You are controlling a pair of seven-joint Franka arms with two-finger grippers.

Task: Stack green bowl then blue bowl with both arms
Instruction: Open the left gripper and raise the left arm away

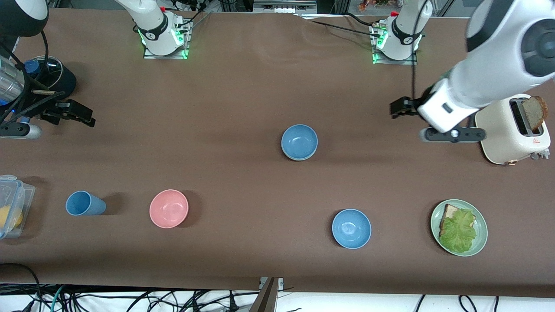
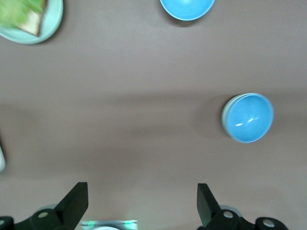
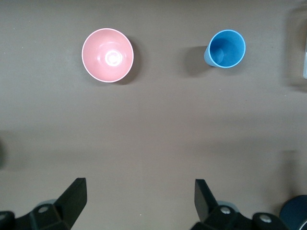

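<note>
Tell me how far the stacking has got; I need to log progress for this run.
It looks finished: the blue bowl sits nested in the green bowl, whose pale rim peeks out beneath it mid-table. Nothing is in hand: the left gripper is over bare table near the toaster, the right gripper at its own end, both with fingers open. Nothing appears left.

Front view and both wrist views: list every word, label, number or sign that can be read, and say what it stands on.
No readable words or numbers in any view.
Toaster: a small red triangular warning sign with tiny print beside it, too small to read.
Blue bowl, pink bowl, blue cup and green plate: plain, no markings.
</note>
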